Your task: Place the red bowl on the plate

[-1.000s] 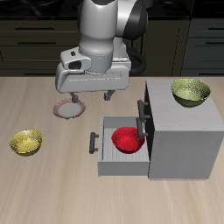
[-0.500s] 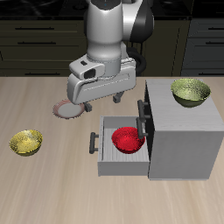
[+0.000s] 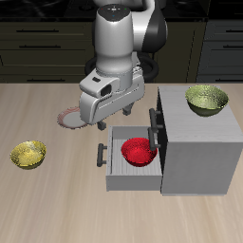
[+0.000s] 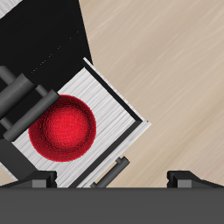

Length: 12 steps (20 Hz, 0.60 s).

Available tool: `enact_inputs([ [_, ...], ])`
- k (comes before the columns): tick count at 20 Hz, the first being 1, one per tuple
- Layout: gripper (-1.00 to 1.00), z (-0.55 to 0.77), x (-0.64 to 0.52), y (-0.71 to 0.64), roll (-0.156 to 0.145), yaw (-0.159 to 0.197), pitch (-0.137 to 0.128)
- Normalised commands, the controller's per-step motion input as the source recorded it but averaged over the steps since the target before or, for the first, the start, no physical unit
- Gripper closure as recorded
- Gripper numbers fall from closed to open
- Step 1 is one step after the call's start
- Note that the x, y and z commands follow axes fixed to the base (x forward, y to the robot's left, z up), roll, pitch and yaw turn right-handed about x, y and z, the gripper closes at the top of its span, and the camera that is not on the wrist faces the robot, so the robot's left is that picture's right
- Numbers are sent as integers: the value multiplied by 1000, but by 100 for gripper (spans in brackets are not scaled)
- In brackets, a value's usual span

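The red bowl (image 3: 139,151) sits upright inside the open drawer (image 3: 118,171) of the grey cabinet; it also shows in the wrist view (image 4: 61,129). The plate (image 3: 66,119) lies on the table behind the drawer and is partly hidden by my gripper. My gripper (image 3: 114,120) hangs above the table just behind the drawer's back corner, between plate and bowl. It is open and empty, with its two fingertips (image 4: 188,178) spread wide and turned at an angle to the drawer.
The grey cabinet (image 3: 195,142) stands beside the drawer, with a yellow-green bowl (image 3: 207,99) on its top. Another yellow-green bowl (image 3: 28,155) sits on the table nearer the front edge. The drawer's dark handle (image 3: 101,154) sticks out toward it.
My gripper has moved from over the plate toward the drawer and turned at the wrist. The red bowl and plate have not moved.
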Motion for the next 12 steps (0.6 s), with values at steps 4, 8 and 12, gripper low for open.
enact_inputs([
  [4, -100, -54, -11, 107, 29, 284, -62],
  [8, -100, -4, 7, 157, 59, 177, -16],
  [12, -100, -128, 17, 55, 27, 260, -67],
])
